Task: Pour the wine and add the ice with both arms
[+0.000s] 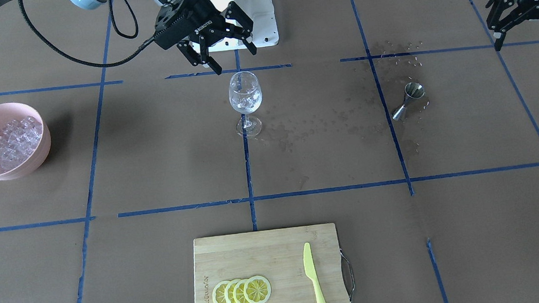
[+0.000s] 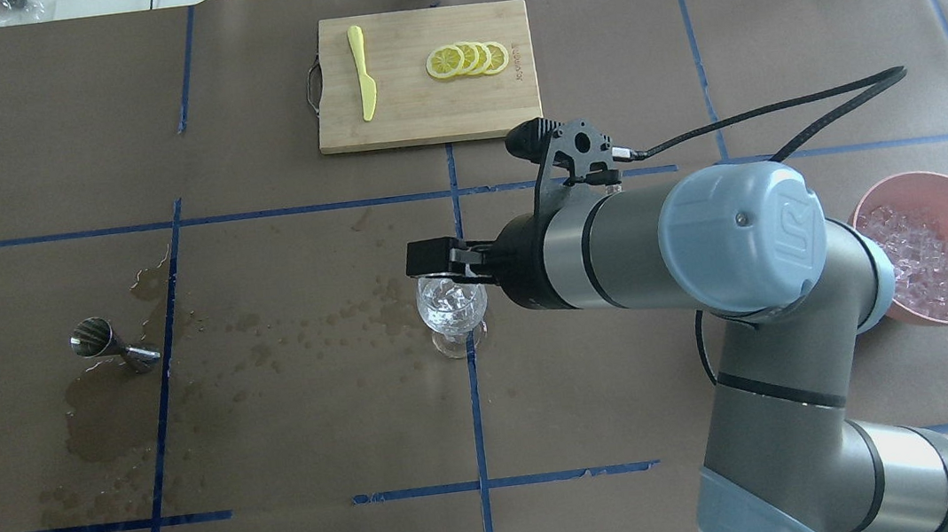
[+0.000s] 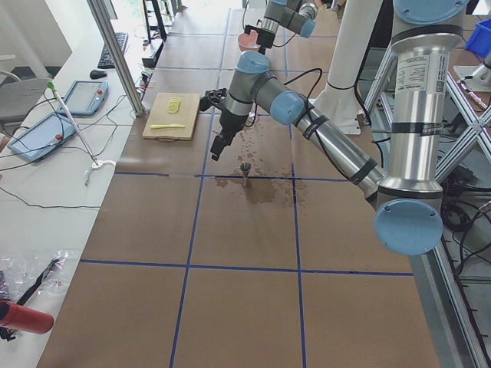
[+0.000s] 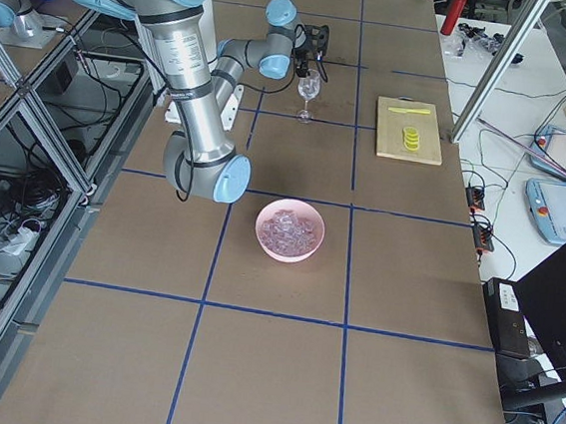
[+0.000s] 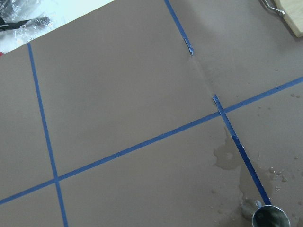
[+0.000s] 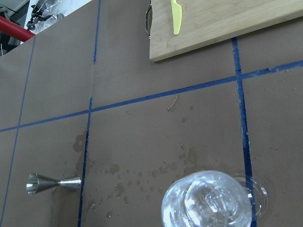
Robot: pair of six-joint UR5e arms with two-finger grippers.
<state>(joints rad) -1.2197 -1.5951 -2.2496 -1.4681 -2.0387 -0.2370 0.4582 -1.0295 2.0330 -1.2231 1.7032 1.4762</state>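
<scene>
A wine glass (image 1: 245,100) stands at the table's middle with clear ice cubes in it. It also shows in the overhead view (image 2: 450,309) and the right wrist view (image 6: 207,201). My right gripper (image 1: 234,59) hangs open and empty just above and behind the glass's rim. More ice (image 1: 10,140) fills a pink bowl (image 1: 31,165) on my right side. My left gripper (image 1: 527,46) is open and empty, raised behind a steel jigger (image 1: 409,100) that stands upright.
A wooden cutting board (image 1: 268,249) at the far edge carries lemon slices (image 1: 242,293) and a yellow knife (image 1: 316,284). Wet stains (image 2: 99,425) spread around the jigger and between it and the glass. The white robot base (image 1: 258,20) stands behind the glass.
</scene>
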